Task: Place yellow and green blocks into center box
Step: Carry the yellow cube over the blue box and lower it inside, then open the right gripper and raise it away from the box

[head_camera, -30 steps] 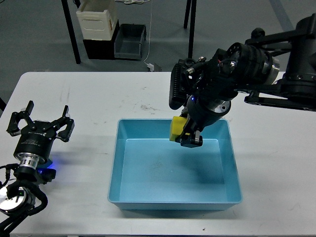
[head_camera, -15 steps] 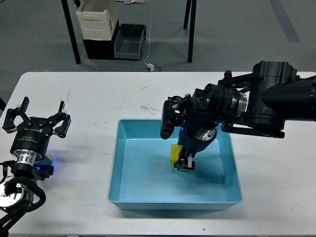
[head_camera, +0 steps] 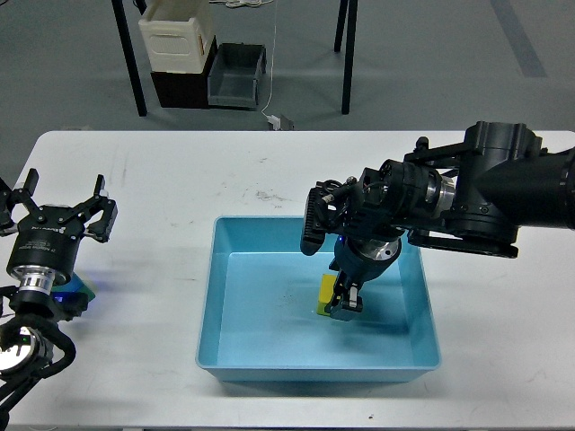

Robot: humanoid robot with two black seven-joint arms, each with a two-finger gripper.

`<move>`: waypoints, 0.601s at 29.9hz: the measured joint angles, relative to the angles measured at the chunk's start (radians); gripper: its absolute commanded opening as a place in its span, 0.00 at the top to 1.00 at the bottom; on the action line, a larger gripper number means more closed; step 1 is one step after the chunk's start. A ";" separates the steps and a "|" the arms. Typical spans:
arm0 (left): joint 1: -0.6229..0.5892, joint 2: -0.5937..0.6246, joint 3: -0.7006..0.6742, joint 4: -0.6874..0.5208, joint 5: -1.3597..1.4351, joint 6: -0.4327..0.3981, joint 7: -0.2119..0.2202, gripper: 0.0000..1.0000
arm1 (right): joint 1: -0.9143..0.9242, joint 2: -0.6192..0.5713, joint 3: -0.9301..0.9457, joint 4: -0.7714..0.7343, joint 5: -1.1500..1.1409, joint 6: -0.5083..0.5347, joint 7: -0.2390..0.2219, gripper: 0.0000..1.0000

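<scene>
Right pincer (head_camera: 342, 301) apparently pinching yellow block (head_camera: 327, 293) inside blue box (head_camera: 269, 359) on scuffed white table (head_camera: 180, 180); left pincer (head_camera: 56, 199) spread.

Two black arms. Right arm: bulky matte-black housings, a silver ring at the wrist joint, a ribbed black plate, a small blue light; right pincer (head_camera: 343, 301) black. Left pincer (head_camera: 56, 214): black fingers, silver collar, black cables below.

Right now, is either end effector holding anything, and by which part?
The right end effector grips the small yellow block by its sides, low inside the blue plastic box. The left end effector is open, holding nothing.
</scene>
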 measured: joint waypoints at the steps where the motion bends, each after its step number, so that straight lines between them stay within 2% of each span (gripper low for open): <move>1: -0.006 0.008 -0.001 0.006 0.000 0.000 0.000 0.00 | 0.003 0.000 0.001 0.002 0.012 0.000 0.000 0.03; 5: -0.053 0.063 0.001 0.024 0.006 0.000 0.000 0.00 | 0.022 0.000 0.036 0.003 0.038 0.000 0.000 0.03; 8: -0.087 0.132 0.008 0.028 0.038 0.000 0.000 0.00 | 0.032 -0.005 0.135 0.001 0.041 0.000 0.000 0.03; 14: -0.163 0.241 0.012 0.039 0.340 0.000 0.000 0.00 | 0.032 -0.078 0.350 0.001 0.044 0.000 0.000 0.03; 18: -0.241 0.255 0.012 0.121 0.535 0.000 0.000 0.00 | 0.006 -0.112 0.474 -0.001 0.053 -0.005 0.000 0.03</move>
